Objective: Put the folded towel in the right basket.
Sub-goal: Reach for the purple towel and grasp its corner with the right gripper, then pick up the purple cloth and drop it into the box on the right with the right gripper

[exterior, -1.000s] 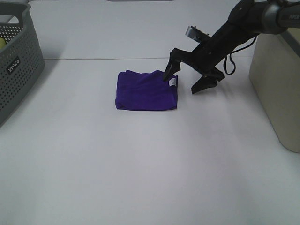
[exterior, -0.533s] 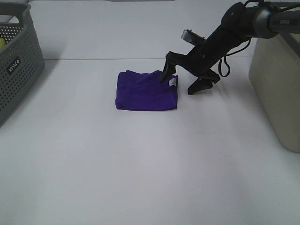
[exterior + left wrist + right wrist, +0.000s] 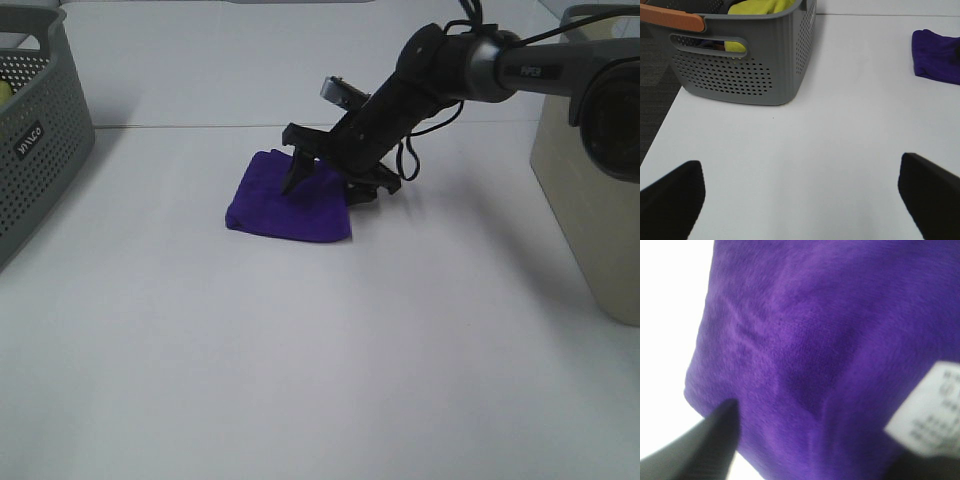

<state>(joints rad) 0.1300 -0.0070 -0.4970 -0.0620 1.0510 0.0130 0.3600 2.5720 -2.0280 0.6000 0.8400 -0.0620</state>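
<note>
The folded purple towel (image 3: 290, 198) lies on the white table, left of centre. My right gripper (image 3: 328, 180) is open and low over the towel's right edge. One finger (image 3: 299, 168) rests on top of the cloth and the other sits at the edge by the table. In the right wrist view the towel (image 3: 805, 340) fills the picture, its white label (image 3: 935, 405) at the right edge, just above one dark fingertip. The right basket (image 3: 590, 170) is a beige bin at the right edge. My left gripper (image 3: 800, 200) is open and empty, out of the high view.
A grey perforated basket (image 3: 35, 130) stands at the left edge; the left wrist view shows it (image 3: 740, 75) holding yellow cloth, with an orange handle. The towel also shows far off in that view (image 3: 937, 55). The right arm's cable hangs beside the gripper.
My right gripper has moved left onto the towel. The towel has slid left and turned a little, and its right edge is now under the fingers.
</note>
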